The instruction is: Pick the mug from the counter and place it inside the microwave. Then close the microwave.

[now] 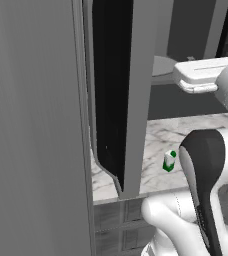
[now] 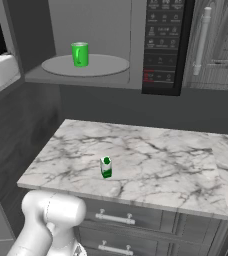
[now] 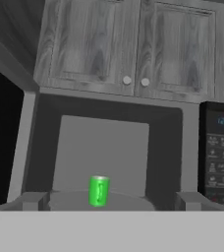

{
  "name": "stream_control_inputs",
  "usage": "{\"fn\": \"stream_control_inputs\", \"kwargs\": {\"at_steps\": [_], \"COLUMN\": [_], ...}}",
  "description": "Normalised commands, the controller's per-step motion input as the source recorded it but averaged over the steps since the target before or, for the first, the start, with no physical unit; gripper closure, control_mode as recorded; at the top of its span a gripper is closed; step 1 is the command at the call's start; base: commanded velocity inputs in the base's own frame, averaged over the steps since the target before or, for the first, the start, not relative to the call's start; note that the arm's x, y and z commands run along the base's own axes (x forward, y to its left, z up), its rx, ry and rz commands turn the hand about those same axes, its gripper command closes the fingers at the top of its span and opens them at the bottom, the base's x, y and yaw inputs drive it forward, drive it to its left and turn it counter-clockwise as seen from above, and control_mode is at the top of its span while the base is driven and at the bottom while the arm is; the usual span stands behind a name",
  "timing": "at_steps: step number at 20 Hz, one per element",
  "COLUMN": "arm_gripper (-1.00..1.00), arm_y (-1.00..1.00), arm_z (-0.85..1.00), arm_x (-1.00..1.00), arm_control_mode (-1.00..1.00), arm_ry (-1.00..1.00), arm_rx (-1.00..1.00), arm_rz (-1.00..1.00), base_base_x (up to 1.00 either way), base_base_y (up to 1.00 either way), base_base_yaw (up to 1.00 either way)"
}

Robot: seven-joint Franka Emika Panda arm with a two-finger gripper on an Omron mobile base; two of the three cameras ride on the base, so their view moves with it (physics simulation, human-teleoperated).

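Green mug (image 2: 79, 54) already sat upright on the microwave's round plate (image 2: 111, 65), jaws wide and empty. Door (image 1: 113, 95) looked stiff, light; I'd push its outer edge.

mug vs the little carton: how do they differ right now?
The mug stands on the round plate inside the open microwave; the carton stands lower, on the counter. The mug is plain green and looks bigger; the carton is green and white. Both are upright.
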Motion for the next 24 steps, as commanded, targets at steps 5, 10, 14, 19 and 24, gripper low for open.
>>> {"fn": "stream_control_inputs", "kwargs": {"at_steps": [5, 10, 14, 19, 24], "arm_gripper": [-1.00, -1.00, -1.00, -1.00, -1.00], "arm_y": [0.00, 0.00, 0.00, 0.01, 0.05], "arm_z": [0.30, 0.12, 0.00, -0.01, 0.00], "arm_x": [-0.91, -0.66, -0.44, -0.35, -0.34], "arm_control_mode": [-1.00, -1.00, -1.00, -1.00, -1.00], "arm_ry": [0.00, 0.07, 0.04, 0.00, 0.00], "arm_rx": [0.00, 0.00, 0.00, 0.00, 0.00], "arm_rz": [0.00, 0.00, 0.00, 0.00, -0.03], "base_base_x": [0.00, 0.00, 0.00, 0.00, 0.00], "base_base_y": [0.00, 0.00, 0.00, 0.00, 0.00], "base_base_yaw": [0.00, 0.00, 0.00, 0.00, 0.00]}}
